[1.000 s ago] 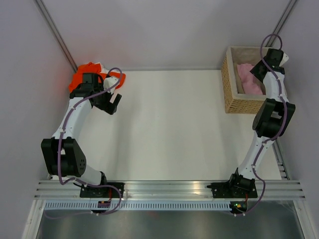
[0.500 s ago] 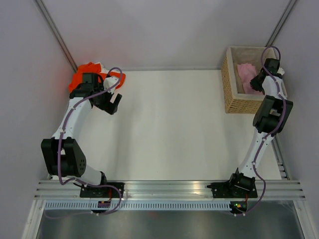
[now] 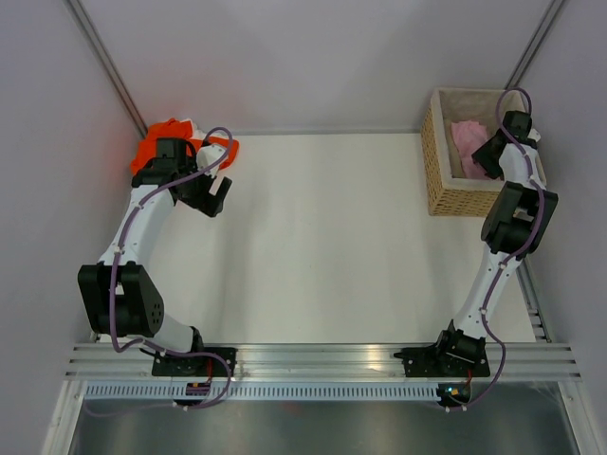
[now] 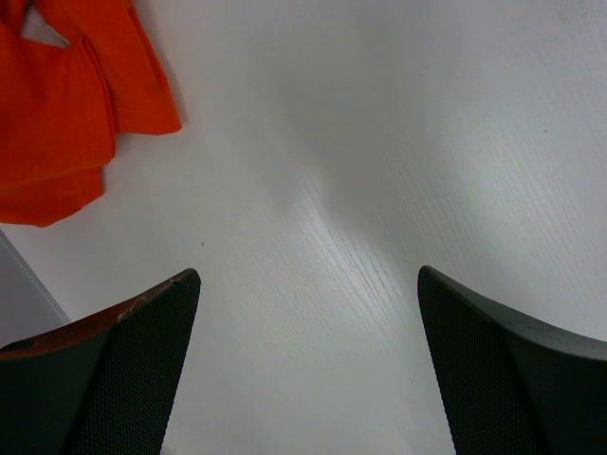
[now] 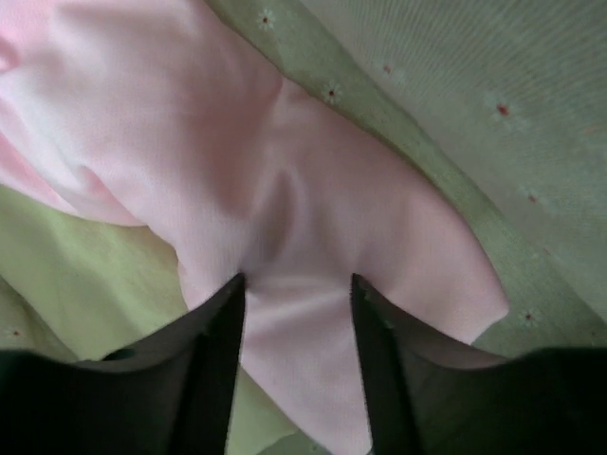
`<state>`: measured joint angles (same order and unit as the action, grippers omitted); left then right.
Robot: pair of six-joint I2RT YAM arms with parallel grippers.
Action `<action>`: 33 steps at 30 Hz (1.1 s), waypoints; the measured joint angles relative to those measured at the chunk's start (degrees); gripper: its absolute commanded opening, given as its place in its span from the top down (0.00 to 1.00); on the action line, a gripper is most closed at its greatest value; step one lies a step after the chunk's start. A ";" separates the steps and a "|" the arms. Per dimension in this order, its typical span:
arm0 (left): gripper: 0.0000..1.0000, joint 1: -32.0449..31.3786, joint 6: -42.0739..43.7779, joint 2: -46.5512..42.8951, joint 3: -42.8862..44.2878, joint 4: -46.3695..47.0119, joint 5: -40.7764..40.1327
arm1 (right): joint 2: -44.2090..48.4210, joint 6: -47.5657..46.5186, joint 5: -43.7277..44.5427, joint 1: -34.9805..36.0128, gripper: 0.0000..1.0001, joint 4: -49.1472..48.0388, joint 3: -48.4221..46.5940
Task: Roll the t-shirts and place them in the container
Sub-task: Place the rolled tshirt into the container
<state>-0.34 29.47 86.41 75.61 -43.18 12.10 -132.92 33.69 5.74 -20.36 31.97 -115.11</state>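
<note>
Spanning most of the overhead view, the white worktop (image 3: 322,237) carries a wicker basket (image 3: 438,185) at its far right corner. The orange t-shirt (image 3: 156,142) lies crumpled in the far left corner. The pink t-shirt (image 3: 467,142) lies rumpled inside the basket, on a pale lining (image 5: 493,85) dotted with small flecks. The right arm reaches into the basket. There the right hand (image 5: 296,284) is down on the cloth, its two fingers about half open with a gathered fold of the pink t-shirt unpinched between them. The left hand (image 4: 308,284) hovers over bare worktop near the orange t-shirt. It is released, its fingers spread wide with nothing between them, and the shirt's edge lies apart from both.
</note>
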 measured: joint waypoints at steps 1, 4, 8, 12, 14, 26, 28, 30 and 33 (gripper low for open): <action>0.00 0.00 0.00 0.00 0.13 0.02 0.00 | 0.00 -0.46 0.11 0.04 0.36 0.87 -0.61; 0.00 0.00 -0.02 0.00 0.42 0.15 -0.02 | 0.00 -2.21 0.61 0.74 0.21 4.42 -2.69; 0.00 0.00 -0.22 -0.07 0.39 0.52 -0.70 | 0.90 -4.79 2.91 2.75 0.02 6.69 -4.22; 0.00 0.00 -2.64 -1.07 -0.59 2.23 -3.23 | 4.83 -8.61 6.58 4.85 0.02 7.52 -3.32; 0.00 0.00 -4.22 -1.92 -1.64 3.10 -4.66 | 8.31 -10.56 8.33 5.62 0.02 7.41 -1.46; 0.00 0.00 -13.05 -5.64 -7.43 4.55 -10.14 | 44.52 -22.64 12.57 7.30 0.02 -3.76 27.08; 0.00 0.00 -14.19 -6.62 -8.11 4.63 -10.38 | 49.48 -23.76 12.31 7.41 0.02 -5.18 33.81; 0.00 0.00 -15.13 -7.82 -8.85 4.79 -10.36 | 53.68 -24.79 11.52 7.41 0.02 -6.29 40.85; 0.00 0.00 -16.33 -9.25 -9.97 5.05 -10.34 | 57.72 -25.64 10.47 7.45 0.02 -6.71 48.78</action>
<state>-0.34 13.15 77.17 65.65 -38.13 1.76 -75.20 8.05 16.21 -12.91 25.26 -66.32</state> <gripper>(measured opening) 0.995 0.979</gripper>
